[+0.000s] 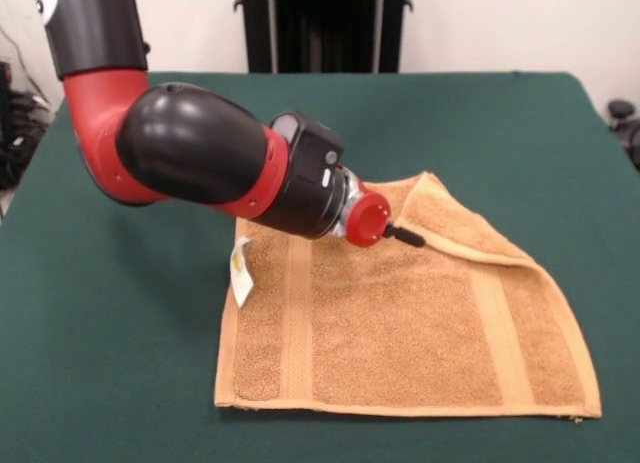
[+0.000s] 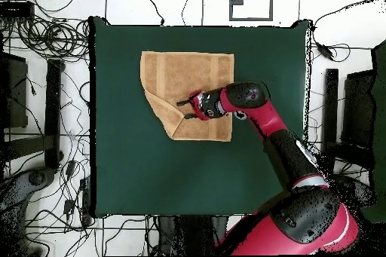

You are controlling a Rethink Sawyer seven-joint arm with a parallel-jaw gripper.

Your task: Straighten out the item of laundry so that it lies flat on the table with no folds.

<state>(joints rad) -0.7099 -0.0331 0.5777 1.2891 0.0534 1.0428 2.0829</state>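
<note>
Hovering low over the towel (image 1: 400, 323), the gripper (image 1: 408, 235) points at the one corner folded back onto the cloth; its fingers are wide open, as can be told from the overhead view. The towel lies near the far middle of the table (image 1: 100, 363) (otherwise flat). The robot would do well to take only the flap's top layer near its tip and draw it outward, low and slowly, so the rest does not drag.

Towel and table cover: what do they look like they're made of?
Towel: looks like terry cloth, orange-tan with a nubby looped pile, crossed by two smoother flat-woven bands and edged with stitched hems; a small white label hangs at one edge. Likely cotton, though the fibre can't be confirmed. Table: covered in dark green, matte, felt-like fabric with no visible weave or shine.
</note>
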